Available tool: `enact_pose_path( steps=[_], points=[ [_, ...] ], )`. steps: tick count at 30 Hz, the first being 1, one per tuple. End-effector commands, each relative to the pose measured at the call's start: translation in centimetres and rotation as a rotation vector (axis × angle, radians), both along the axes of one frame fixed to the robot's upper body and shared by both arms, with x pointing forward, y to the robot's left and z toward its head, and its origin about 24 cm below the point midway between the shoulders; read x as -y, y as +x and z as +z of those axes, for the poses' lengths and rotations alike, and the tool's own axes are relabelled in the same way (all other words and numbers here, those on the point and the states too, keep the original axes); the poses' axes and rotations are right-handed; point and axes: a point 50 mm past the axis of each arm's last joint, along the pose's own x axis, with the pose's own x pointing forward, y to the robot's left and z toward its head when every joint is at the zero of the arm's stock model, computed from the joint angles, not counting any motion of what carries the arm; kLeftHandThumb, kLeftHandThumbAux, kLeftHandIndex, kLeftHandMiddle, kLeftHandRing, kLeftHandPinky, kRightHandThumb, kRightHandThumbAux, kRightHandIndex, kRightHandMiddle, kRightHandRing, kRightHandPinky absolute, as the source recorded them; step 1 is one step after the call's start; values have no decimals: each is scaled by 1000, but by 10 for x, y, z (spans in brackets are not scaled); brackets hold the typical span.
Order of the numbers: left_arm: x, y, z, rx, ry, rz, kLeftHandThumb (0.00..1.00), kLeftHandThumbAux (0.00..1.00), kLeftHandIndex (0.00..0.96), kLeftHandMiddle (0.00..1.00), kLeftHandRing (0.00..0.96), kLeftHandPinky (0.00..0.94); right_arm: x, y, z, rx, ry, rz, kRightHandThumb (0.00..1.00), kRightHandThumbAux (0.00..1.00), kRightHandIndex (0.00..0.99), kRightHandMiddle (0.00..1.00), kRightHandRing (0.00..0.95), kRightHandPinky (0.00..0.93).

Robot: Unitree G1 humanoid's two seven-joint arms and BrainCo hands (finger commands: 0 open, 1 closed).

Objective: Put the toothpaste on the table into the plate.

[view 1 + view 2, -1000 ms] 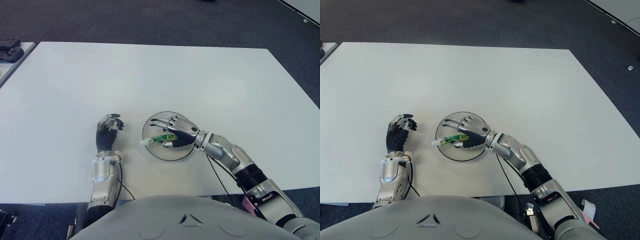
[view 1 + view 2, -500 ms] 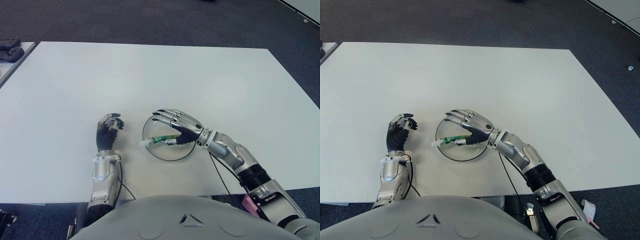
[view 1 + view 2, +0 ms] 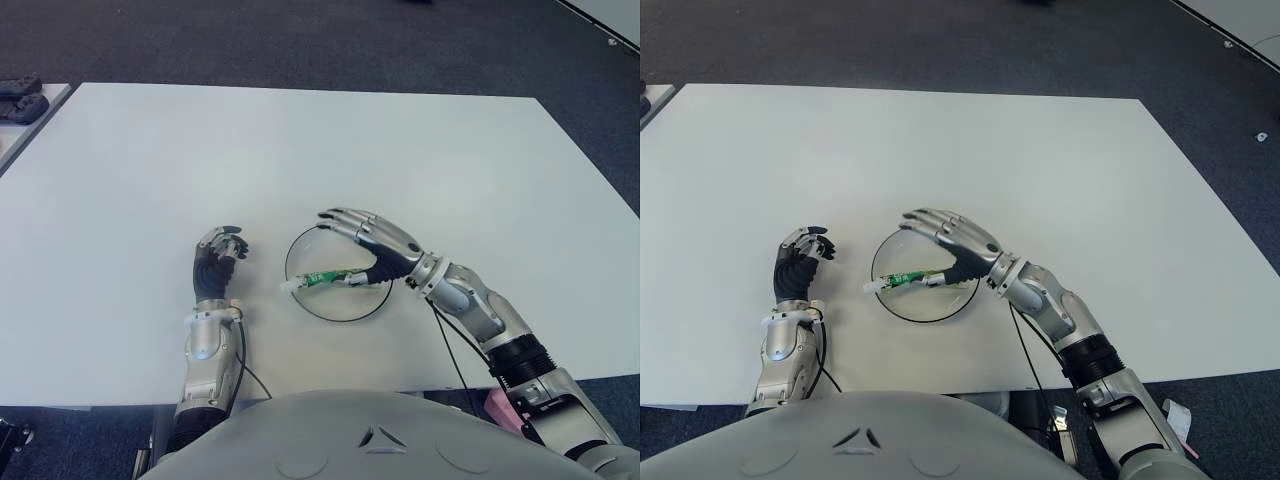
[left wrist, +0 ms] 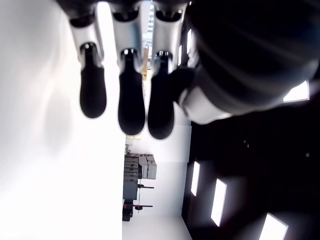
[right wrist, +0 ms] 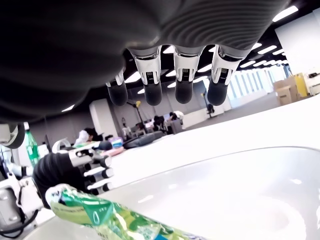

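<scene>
Left eye view shows the toothpaste (image 3: 328, 278) lying in the plate (image 3: 300, 300), its white cap end poking over the plate's rim on the side toward the left hand (image 3: 214, 262), its green body stretching across the plate's middle. The right hand (image 3: 372, 243) now hangs over the plate's far right part with its fingers (image 3: 345, 222) spread wide and holding nothing; a second ago those fingers were already mostly open over the tube, and half a second ago they were still opening with the thumb close to it. Since then the hand has lifted and drawn back toward the plate's right rim, and the tube has stayed where it was released. Right wrist view confirms this: the fingertips (image 5: 183, 91) are extended well above the plate's pale inside, and the green tube (image 5: 107, 217) lies below them, apart from them. The left hand shows on the counter (image 3: 150, 170) beside the plate, on its left, fingers curled and empty, unchanged from the earlier frames.
</scene>
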Motion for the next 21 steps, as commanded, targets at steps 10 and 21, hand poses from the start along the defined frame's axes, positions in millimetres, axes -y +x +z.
enact_pose_path(
  steps=[10, 21],
  points=[
    [1, -4, -11, -66, -40, 7, 700, 718, 436, 598, 593, 570, 37, 12, -7, -385, 860, -343, 325, 761, 293, 316, 331, 394],
    [0, -3, -10, -54, -12, -6, 695, 719, 436, 598, 583, 576, 48, 11, -17, -533, 1368, -501, 696, 726, 426, 501, 501, 532]
  ],
)
